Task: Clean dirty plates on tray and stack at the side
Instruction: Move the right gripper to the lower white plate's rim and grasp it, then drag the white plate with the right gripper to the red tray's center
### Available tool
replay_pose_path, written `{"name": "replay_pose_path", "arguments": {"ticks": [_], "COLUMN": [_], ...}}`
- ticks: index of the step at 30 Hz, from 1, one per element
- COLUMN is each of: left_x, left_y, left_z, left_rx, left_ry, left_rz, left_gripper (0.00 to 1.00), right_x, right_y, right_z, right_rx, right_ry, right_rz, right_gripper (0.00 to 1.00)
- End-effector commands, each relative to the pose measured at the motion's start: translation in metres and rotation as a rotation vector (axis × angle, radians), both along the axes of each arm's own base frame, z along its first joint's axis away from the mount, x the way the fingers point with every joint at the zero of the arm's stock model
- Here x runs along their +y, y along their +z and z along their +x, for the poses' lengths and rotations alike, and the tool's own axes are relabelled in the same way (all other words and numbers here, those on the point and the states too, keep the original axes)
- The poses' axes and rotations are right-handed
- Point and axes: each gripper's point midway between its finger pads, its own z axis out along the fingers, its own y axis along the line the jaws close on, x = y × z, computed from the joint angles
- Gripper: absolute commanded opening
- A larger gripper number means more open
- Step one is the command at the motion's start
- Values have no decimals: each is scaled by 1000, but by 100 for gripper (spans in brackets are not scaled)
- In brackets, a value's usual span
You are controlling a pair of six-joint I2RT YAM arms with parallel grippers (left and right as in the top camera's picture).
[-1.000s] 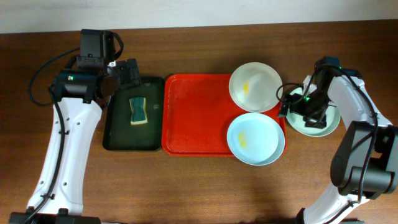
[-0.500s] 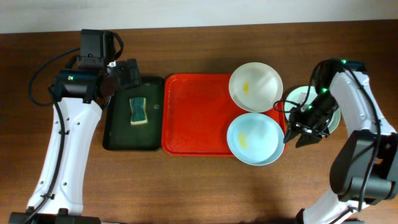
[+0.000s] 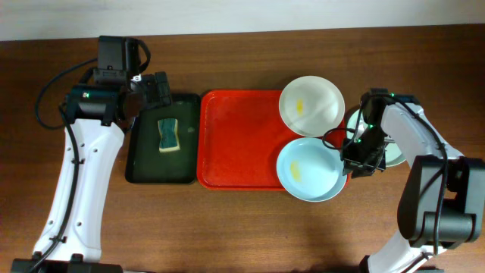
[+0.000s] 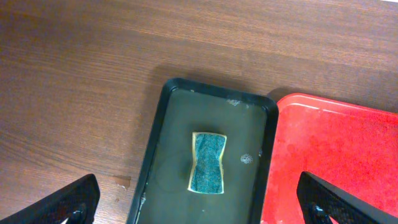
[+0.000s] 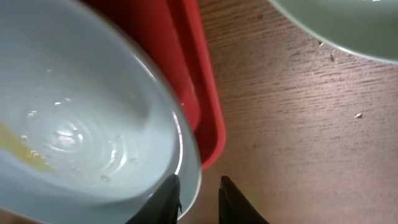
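Observation:
The red tray (image 3: 235,144) holds a white plate (image 3: 311,106) with a yellow smear at its far right corner. A pale blue plate (image 3: 307,171), also smeared yellow, overhangs the tray's near right corner. A third, pale green plate (image 3: 395,152) lies on the table to the right, partly behind my right arm. My right gripper (image 3: 350,163) (image 5: 200,180) is closing astride the pale blue plate's (image 5: 81,118) right rim, one finger inside, one outside. My left gripper (image 4: 199,208) hangs wide open above the dark green tray, holding nothing.
A dark green tray (image 3: 144,163) sits left of the red one, with a teal and yellow sponge (image 3: 167,135) (image 4: 208,162) lying in it. Bare brown wood surrounds both trays. The red tray's rim (image 5: 202,81) runs just beside my right fingers.
My right gripper left the pale green plate on the table, swung toward the tray and narrowed from wide open onto the pale blue plate's rim. The left arm stayed still.

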Motion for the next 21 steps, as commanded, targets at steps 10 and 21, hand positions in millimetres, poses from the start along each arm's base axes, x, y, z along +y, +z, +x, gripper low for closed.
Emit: {"name": "replay_pose_path", "arguments": {"ticks": [10,21], "left_x": [-2,-2], "left_y": [-2,-2], "left_z": [1,1], "left_rx": [3,3], "left_ry": [-3,-3], "left_rz": [-4,-4], "left_gripper": [99,99], "right_x": [-1,71], "right_y": [-15,0], "right_z": [-8,11], "right_rx": [-3,-81], "right_ry": [-5,-23], "right_rz": [-21,307], "right_gripper": [4,4]}}
